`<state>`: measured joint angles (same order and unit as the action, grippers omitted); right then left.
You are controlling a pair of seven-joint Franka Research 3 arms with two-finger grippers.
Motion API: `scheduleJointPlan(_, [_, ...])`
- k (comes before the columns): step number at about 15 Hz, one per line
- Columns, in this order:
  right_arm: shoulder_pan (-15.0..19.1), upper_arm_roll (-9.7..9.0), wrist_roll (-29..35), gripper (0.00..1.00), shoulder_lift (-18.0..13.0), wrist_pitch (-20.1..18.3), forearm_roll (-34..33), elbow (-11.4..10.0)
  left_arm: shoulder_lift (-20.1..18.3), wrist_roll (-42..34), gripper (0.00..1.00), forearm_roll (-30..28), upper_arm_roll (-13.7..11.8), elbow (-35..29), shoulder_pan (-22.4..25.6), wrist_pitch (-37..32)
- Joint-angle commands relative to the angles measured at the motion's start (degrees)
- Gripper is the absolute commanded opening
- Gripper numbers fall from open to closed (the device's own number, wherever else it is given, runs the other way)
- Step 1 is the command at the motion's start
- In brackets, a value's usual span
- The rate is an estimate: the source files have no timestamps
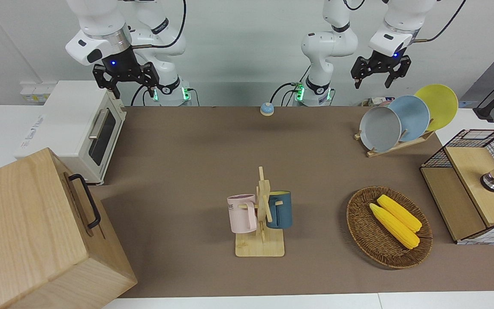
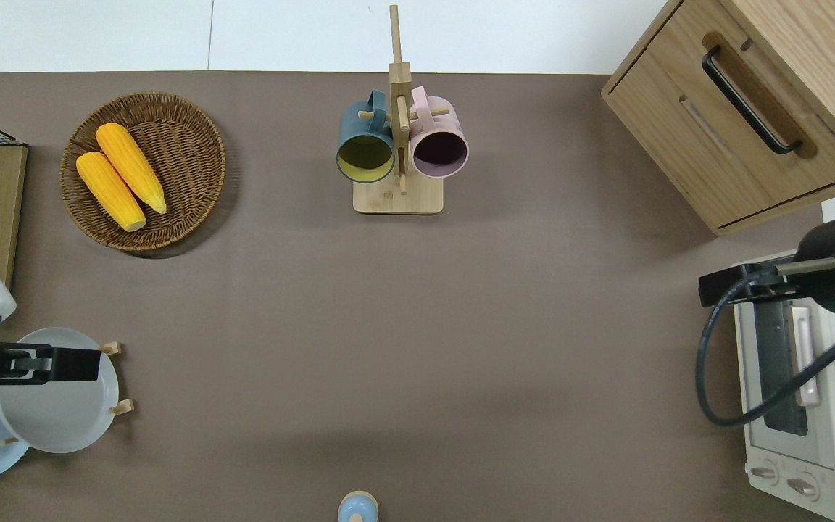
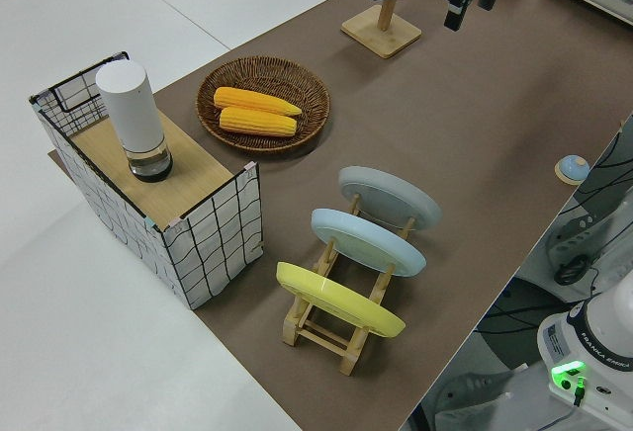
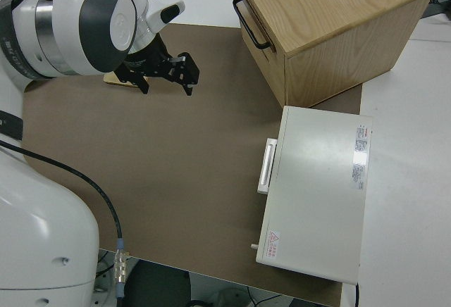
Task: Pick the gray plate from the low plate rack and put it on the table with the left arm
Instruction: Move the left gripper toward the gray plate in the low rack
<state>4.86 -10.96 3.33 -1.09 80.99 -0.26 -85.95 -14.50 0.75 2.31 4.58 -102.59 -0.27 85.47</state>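
Observation:
The gray plate leans in the low wooden plate rack at the left arm's end of the brown table. It fills the slot farthest from the robots, with a sky-blue plate and a yellow plate in the slots nearer to them. My left gripper hangs open and empty in the air. The overhead view shows it over the gray plate. The left side view shows the gray plate and the gripper well above it. The right arm is parked, its gripper open.
A wicker basket with two corn cobs lies farther from the robots than the rack. A wire-and-wood shelf stands beside both. A mug stand with two mugs stands mid-table. A toaster oven and wooden cabinet are at the right arm's end.

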Motion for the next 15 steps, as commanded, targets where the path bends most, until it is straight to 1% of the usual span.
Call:
scheduleJointPlan(1, [0.4, -0.38, 0.0, 0.99, -0.1, -0.8, 0.3, 0.3, -0.3, -0.6, 1.0, -0.7, -1.5, 0.1, 0.3, 0.7])
scheduleJointPlan(10, [0.4, -0.29, -0.1, 0.99, -0.1, -0.8, 0.3, 0.3, -0.4, -0.7, 1.0, -0.6, -1.9, -0.6, 0.4, 0.7])
scheduleJointPlan(12, [0.4, -0.38, 0.0, 0.99, -0.1, -0.8, 0.3, 0.3, -0.4, -1.7, 1.0, -0.4, -4.0, -1.2, 0.6, 0.8])
scheduleJointPlan(13, [0.4, -0.38, 0.0, 0.987, -0.1, -0.8, 0.3, 0.3, -0.4, -5.0, 1.0, 0.1, -5.0, -1.5, 0.7, 1.0])
scheduleJointPlan(15, [0.4, -0.29, -0.1, 0.99, -0.1, -0.8, 0.3, 0.3, -0.4, -6.8, 1.0, 0.9, -7.6, -2.2, 0.7, 1.6])
